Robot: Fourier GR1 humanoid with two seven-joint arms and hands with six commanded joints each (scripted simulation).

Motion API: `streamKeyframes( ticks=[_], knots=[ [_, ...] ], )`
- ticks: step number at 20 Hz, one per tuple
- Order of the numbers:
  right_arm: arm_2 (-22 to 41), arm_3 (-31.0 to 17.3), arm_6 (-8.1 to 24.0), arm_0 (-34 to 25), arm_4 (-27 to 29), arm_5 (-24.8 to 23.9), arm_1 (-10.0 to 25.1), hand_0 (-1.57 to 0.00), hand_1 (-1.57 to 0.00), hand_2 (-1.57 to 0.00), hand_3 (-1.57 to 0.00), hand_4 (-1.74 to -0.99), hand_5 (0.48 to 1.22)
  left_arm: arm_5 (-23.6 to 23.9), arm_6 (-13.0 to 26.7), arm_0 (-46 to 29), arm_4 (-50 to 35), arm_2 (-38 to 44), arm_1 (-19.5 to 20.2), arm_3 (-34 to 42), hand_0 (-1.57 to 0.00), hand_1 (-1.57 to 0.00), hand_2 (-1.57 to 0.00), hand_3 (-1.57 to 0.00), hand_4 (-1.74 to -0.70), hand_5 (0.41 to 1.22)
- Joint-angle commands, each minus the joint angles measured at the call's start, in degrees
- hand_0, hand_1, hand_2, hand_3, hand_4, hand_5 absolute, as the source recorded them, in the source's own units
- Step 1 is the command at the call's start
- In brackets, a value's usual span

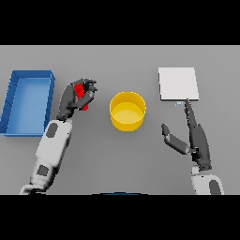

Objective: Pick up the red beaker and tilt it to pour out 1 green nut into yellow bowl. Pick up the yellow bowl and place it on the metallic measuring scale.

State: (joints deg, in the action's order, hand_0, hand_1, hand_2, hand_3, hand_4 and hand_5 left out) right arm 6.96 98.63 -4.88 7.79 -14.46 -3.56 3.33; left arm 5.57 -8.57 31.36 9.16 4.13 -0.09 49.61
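My left hand (77, 96) is shut on the red beaker (82, 95), which shows only as red patches between the curled fingers, left of the yellow bowl (127, 111). The bowl stands upright in the middle of the table, and I cannot make out a green nut in it or in the beaker. The metallic measuring scale (177, 84) is a pale square plate at the back right. My right hand (194, 136) lies open to the right of the bowl, its fingers stretched toward the scale's near edge and its thumb spread toward the bowl.
A blue tray (16, 101) with raised walls stands at the far left, just beyond my left arm. Grey tabletop (122, 159) lies between the two arms in front of the bowl.
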Motion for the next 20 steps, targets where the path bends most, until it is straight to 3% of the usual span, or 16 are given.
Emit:
streamKeyframes(
  ticks=[1, 3, 6, 10, 12, 15, 18, 20],
  knots=[
    [-0.43, -0.09, 0.58, -0.61, 0.41, 0.05, 0.19, 0.00, 0.00, 0.00, 0.00, -1.254, 0.645, -0.39, -0.71, 0.43, 0.51, -0.30, 0.17, -0.66, -0.99, -1.01, -1.03, -0.93, -1.57, 1.042],
    [-0.06, -0.31, 0.25, -0.20, 0.07, -0.17, -0.21, 0.00, 0.00, 0.00, 0.00, -1.250, 0.643, -0.65, -2.58, 0.84, 1.16, -1.17, 0.52, -1.72, -1.20, -1.21, -1.23, -1.09, -1.57, 1.106],
    [-0.27, -0.21, 0.03, -0.19, 0.37, -0.23, -0.33, 0.00, 0.00, 0.00, 0.00, -1.257, 0.645, -0.39, -1.12, 0.28, 1.62, -1.56, -0.62, -0.57, -1.38, -1.39, -1.40, -1.33, -1.51, 1.162],
    [-0.54, 0.29, -0.24, -0.21, 0.79, -0.17, -0.17, 0.00, 0.00, 0.00, 0.00, -1.262, 0.646, 1.42, -1.97, 0.16, -0.85, -0.65, -1.16, 1.12, -1.49, -1.50, -1.50, -1.47, -1.64, 1.132],
    [-0.04, -0.57, 0.27, -0.26, -0.24, -0.49, -0.40, 0.00, 0.00, 0.00, 0.00, -1.258, 0.646, 2.42, -1.70, 0.20, -2.07, -0.30, -1.13, 2.99, -1.52, -1.52, -1.52, -1.51, -1.68, 1.122],
    [0.20, 0.42, -1.47, 0.90, -0.31, -0.26, -0.12, 0.00, 0.00, 0.00, 0.00, -1.263, 0.652, 2.86, -1.05, -0.69, -1.15, -2.48, 0.30, 7.21, -1.55, -1.55, -1.55, -1.54, -1.71, 1.114],
    [-0.30, -0.40, -0.71, -0.27, -0.10, -0.01, 0.43, 0.00, 0.00, 0.00, 0.00, -1.261, 0.661, 2.03, 3.20, 0.63, 2.44, -6.83, 2.72, 10.46, -1.56, -1.56, -1.56, -1.55, -1.72, 1.117],
    [0.21, 0.35, -1.29, 0.70, -0.74, -0.09, 0.40, 0.00, 0.00, 0.00, 0.00, -1.253, 0.666, 0.49, 8.48, 1.90, 6.17, -10.74, 5.40, 12.46, -1.56, -1.56, -1.56, -1.56, -1.73, 1.124]
  ],
)
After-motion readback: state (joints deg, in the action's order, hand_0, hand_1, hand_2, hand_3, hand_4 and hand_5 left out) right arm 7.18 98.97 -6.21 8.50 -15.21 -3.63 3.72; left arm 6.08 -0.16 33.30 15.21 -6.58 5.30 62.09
